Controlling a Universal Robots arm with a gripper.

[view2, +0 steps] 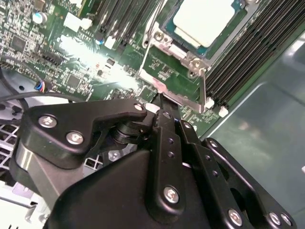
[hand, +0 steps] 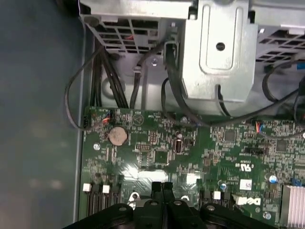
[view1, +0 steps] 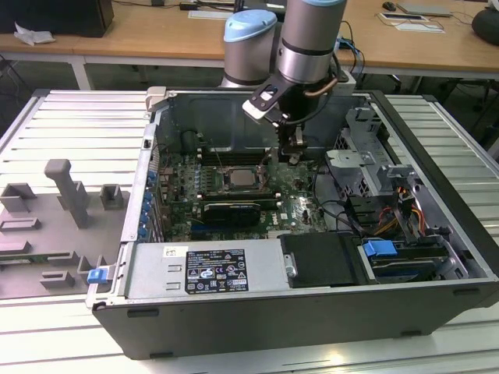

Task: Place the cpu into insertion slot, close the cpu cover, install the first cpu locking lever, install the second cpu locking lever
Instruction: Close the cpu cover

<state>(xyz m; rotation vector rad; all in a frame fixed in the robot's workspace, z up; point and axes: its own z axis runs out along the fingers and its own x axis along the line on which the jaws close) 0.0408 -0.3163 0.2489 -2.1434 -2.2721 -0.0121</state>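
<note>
Seated cpu (view2: 205,19) beside raised cpu cover (view2: 162,40), which doesn't retain it. Tool (hand: 162,187), fingers together with nothing between, hovers just beside cover near locking lever (view2: 203,88); closed tips suit pushing, not grasping.

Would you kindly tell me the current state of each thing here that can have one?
cpu: seated in its socket.
cpu cover: open, standing up beside the cpu.
gripper: shut, holding nothing, beside the socket.
computer case: lying flat, side open.
</note>
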